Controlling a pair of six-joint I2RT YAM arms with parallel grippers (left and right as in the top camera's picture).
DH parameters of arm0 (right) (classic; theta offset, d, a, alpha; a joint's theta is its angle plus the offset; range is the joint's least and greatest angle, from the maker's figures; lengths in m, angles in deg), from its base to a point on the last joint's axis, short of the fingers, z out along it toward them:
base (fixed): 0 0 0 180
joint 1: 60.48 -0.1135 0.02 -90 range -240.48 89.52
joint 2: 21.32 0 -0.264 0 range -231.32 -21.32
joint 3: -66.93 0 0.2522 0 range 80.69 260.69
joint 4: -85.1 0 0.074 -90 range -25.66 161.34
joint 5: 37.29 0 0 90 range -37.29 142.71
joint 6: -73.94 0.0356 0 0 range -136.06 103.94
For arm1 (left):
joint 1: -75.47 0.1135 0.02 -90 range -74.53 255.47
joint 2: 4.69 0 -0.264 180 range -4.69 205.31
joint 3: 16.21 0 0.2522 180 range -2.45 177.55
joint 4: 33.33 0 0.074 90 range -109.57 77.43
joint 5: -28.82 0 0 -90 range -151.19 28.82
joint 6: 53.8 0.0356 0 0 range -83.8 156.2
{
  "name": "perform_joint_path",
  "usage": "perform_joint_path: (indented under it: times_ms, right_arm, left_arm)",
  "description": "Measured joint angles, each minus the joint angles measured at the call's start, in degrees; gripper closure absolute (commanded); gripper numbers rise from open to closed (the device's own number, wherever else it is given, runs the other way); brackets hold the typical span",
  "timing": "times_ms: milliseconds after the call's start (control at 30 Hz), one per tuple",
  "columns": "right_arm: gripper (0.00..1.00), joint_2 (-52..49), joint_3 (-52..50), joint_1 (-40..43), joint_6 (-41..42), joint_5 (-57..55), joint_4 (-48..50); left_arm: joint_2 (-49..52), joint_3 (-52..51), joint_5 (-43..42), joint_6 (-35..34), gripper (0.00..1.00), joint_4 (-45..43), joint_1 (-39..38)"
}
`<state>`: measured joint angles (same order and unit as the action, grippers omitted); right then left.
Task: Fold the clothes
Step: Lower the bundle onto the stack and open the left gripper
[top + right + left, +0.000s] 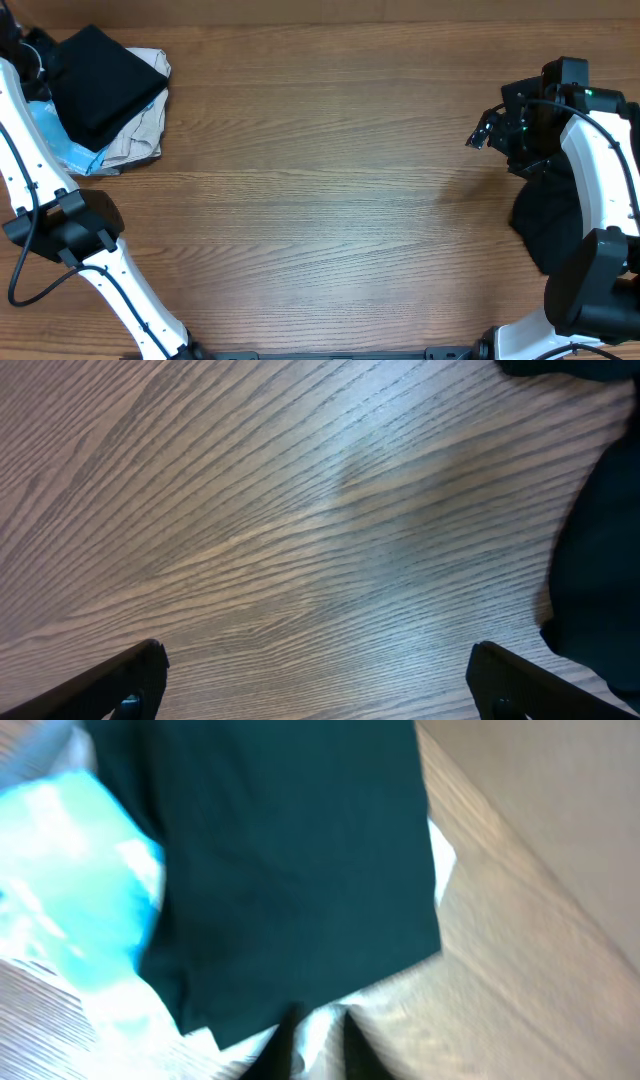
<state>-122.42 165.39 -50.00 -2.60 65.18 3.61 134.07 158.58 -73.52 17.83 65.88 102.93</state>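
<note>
Folded black garment (100, 85) at tabletop's (320, 200) far-left corner, atop beige cloth (140, 135) and blue cloth (55, 140); left end effector (318, 1045) closed narrow at its edge. At tabletop's right edge, black heap (550, 225); right end effector (315, 660) wide over bare wood; middle open

The counter (320, 200) is smooth brown wood, finely grained, with a faint sheen. At ten o'clock, the folded black garment (105, 85) is soft matt cloth, as are the beige cloth (140, 135) and the light-blue cloth (60, 140). At four o'clock, the crumpled black garment (548, 225) is equally matt. The arm shells (600, 170) look like glossy white plastic.
</note>
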Motion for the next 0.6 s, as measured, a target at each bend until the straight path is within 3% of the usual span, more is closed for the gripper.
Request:
perform_joint_path:
  times_ms: [300,600]
  right_arm:
    - [0.0,0.0,0.0,0.0,0.02,0.0,0.02]
    - [0.0,0.0,0.0,-0.02,0.0,0.0,0.02]
  left_arm:
    - [0.04,-14.43,-3.32,4.9,0.96,-3.1,-0.04]
    - [0.07,-24.85,1.49,6.03,0.96,-7.3,0.07]
